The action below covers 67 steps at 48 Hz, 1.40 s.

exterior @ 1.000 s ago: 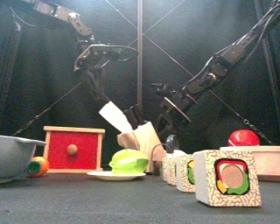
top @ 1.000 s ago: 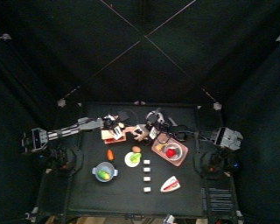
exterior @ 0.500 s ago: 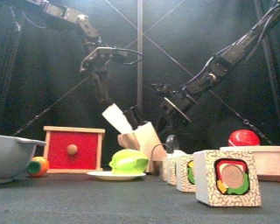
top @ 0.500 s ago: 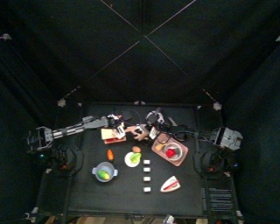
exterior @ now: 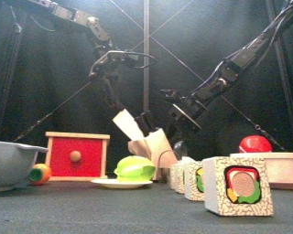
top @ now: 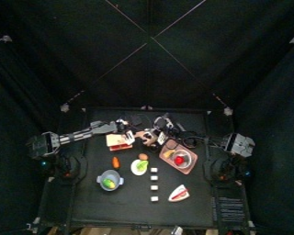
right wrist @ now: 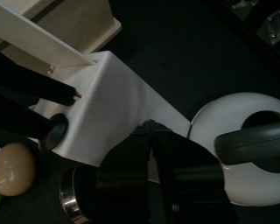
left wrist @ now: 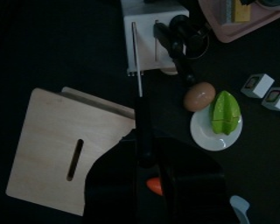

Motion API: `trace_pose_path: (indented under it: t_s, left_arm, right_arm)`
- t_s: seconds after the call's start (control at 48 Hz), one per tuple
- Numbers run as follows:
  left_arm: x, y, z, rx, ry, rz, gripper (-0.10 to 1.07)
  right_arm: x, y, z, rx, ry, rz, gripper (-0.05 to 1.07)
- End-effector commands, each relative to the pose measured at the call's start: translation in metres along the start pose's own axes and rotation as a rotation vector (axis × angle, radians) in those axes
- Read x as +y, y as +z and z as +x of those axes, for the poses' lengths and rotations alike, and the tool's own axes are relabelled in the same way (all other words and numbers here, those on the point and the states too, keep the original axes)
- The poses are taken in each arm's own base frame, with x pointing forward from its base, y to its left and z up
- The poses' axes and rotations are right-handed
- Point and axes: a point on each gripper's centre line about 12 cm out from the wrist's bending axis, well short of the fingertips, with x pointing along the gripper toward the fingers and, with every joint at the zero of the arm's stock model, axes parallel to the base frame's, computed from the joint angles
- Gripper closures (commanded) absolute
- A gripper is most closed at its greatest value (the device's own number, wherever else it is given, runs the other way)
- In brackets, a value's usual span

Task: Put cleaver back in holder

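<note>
The black surface carries a grey bowl, a red box and a holder. A white plate and patterned cubes stand nearer the front.

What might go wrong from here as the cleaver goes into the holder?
The cleaver hangs tilted in the left gripper, so its blade may miss the slot in the holder and strike the top. The right gripper sits close beside the blade, so they might collide.

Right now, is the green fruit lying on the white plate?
Yes, the green fruit lies across the white plate, beside a brown egg.
</note>
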Motion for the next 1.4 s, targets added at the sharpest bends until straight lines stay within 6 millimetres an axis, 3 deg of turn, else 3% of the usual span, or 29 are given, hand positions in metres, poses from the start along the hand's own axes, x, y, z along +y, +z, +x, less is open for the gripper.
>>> trace_pose_path:
  t_s: [0.0,0.312,1.021,1.375]
  left_arm:
    - [0.000,0.009,-0.003,-0.023,0.000,-0.002,0.52]
    - [0.000,0.015,-0.015,0.022,0.010,-0.007,0.52]
    - [-0.007,0.046,0.012,0.009,0.004,0.028,0.51]
    - [-0.009,0.047,0.022,-0.013,-0.012,0.033,0.29]
  right_arm:
    - [0.002,0.009,-0.004,-0.033,0.008,-0.002,0.69]
    - [0.005,0.007,-0.002,-0.028,0.014,-0.008,0.69]
    - [0.016,0.001,0.000,-0.012,0.033,-0.022,0.69]
    - [0.019,0.001,0.000,-0.013,0.040,-0.027,0.69]
